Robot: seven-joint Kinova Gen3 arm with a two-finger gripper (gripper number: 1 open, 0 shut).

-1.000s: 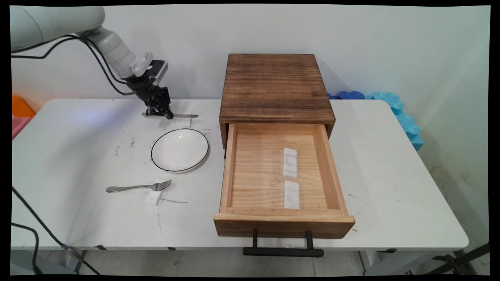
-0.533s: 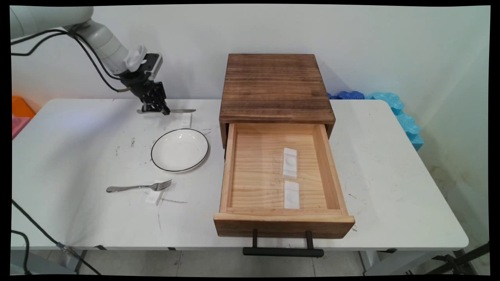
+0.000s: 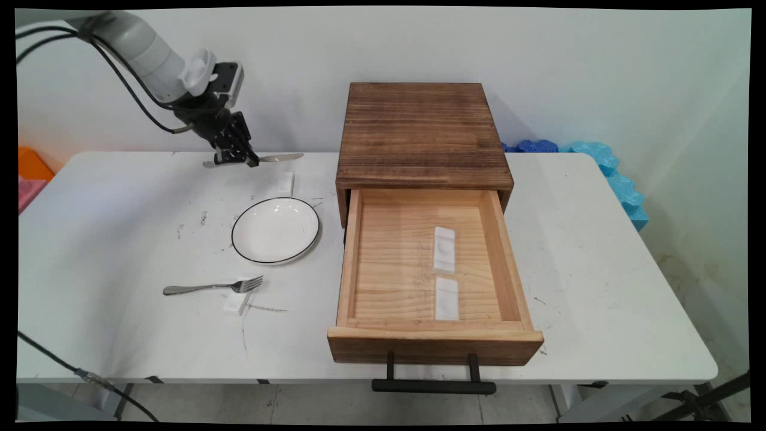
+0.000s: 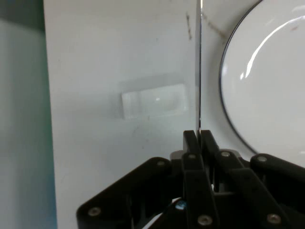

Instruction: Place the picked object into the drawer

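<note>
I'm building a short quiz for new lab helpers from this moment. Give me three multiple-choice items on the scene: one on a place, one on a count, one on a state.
1. Where does the fork lie?
A. inside the drawer
B. on the table, nearer the camera than the plate
C. on top of the wooden box

2. How many white blocks lie in the drawer?
A. none
B. two
C. four

3. What is the gripper doing?
A. shut on the knife, held above the table
B. open over the plate
C. shut on the fork

Answers:
1 B: the fork rests on the table in front of the plate, its tines on a small white block.
2 B: two white blocks lie end to end on the drawer floor.
3 A: the knife sticks out sideways from the closed gripper, clear of the table; the hand view shows its blade between the fingers.
</note>
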